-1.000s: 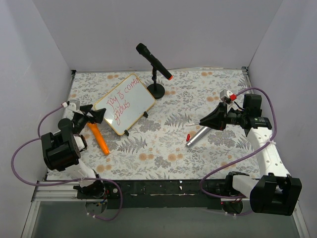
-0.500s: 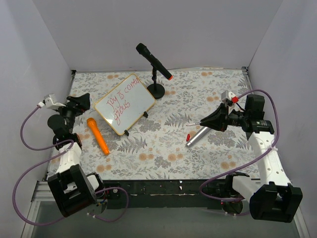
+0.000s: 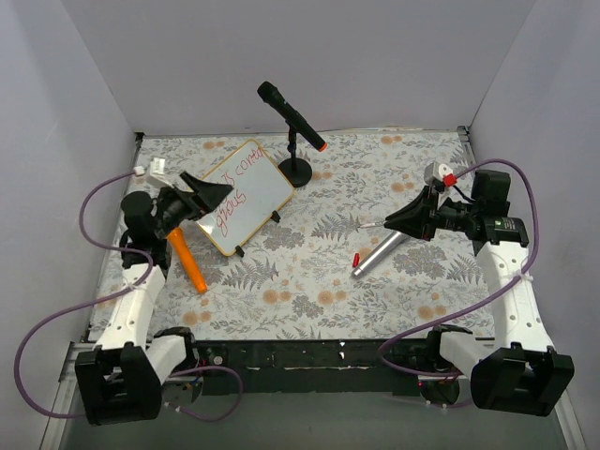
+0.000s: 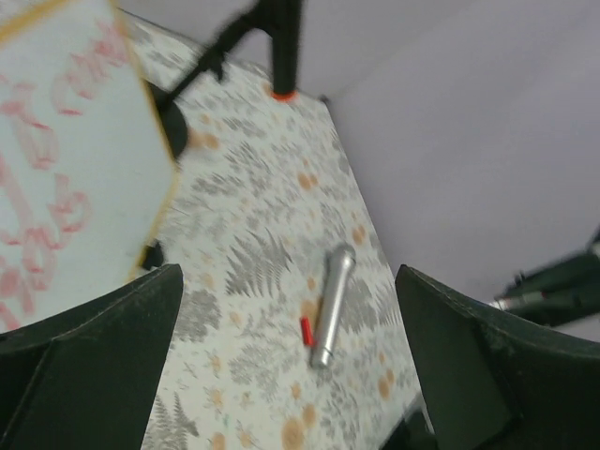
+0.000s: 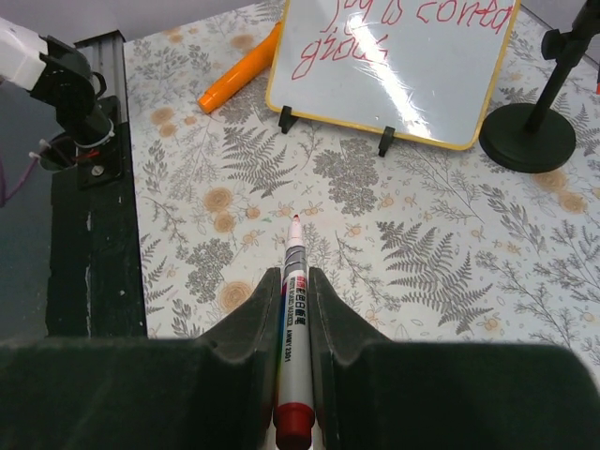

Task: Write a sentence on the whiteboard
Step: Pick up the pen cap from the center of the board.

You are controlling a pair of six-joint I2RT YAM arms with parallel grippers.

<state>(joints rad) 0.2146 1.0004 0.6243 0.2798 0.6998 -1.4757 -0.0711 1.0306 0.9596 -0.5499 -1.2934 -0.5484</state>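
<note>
In the top view the whiteboard (image 3: 258, 192) stands propped on two small black feet in the upper left of the frame, just left of the black mic (image 3: 291, 117) on its round stand. The sentence (image 3: 242, 169) runs across it in red, in two slanted lines. Its start is hidden under the left gripper (image 3: 214, 195), which hangs over the board's left end. The left wrist view shows that gripper's fingers (image 4: 94, 366) spread wide, with nothing between them. At the right of the frame the right gripper (image 3: 398, 217) is clenched on a marker (image 5: 293, 258) — red tip bared, pointing left toward the board and well apart from it. Below that tip, on the flowered table (image 3: 422, 159), lie a silver mic (image 3: 377, 253) and, just beside its lower end, a red cap (image 3: 356, 258). An orange object (image 3: 187, 262) lies at the board's lower left — near it, though whether they touch cannot be told.
</note>
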